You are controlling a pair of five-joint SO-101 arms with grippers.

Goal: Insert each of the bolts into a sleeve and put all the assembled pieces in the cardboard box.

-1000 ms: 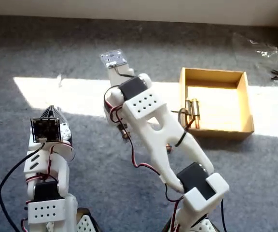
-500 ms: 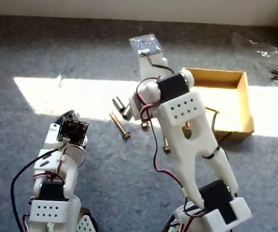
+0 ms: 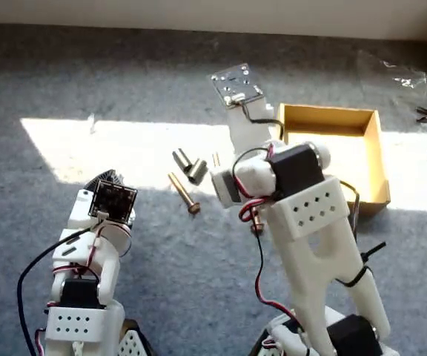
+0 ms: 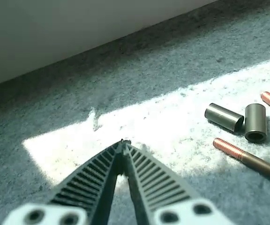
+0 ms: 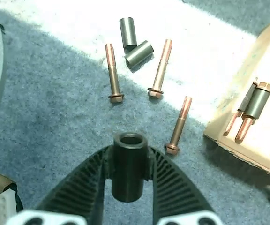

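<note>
**Item 1. Right claw** (image 5: pixel 129 158): clenched across a dark metal sleeve (image 5: pixel 128 180). The sleeve is held upright with its open bore facing up, over the grey carpet (image 3: pixel 65 74) and beside the cardboard box (image 3: pixel 330 113).

**Item 2. Left claw** (image 4: pixel 122 149): fingers pressed together with nothing between them. It sits low over the carpet, well apart from the loose parts.

**Item 3. Loose sleeves, two** (image 5: pixel 127 31) (image 5: pixel 138 52): lying on their sides in the sunlit strip. They are set at an angle, with their ends just beside each other.

**Item 4. Bolts, three**, copper-coloured with flanged hex heads (image 5: pixel 112 72) (image 5: pixel 159 68) (image 5: pixel 178 126): all flat on the carpet and none yet sleeved. Two flank the loose sleeves; the third lies nearest the box.

**Item 5. Box contents:** two assembled pieces (image 5: pixel 253 105), side by side against one wall.

**Handling notes (judged):**
- The sleeves look rigid, smooth-walled and small but dense. Being round, they are likely to roll on their sides or twist in a light grip.
- A sleeve is best pinched across its diameter at mid-length, as the held one is, so that both ends stay clear.
- The bolts are stiff and slender, and the carpet pile may make them awkward to lift.
- A bolt is best taken at the plain shank close to the head, leaving the threaded tip free to enter the bore.
- Nothing here looks fragile. The main hazards appear to be slipping and misalignment at the mouth of the bore.
</note>
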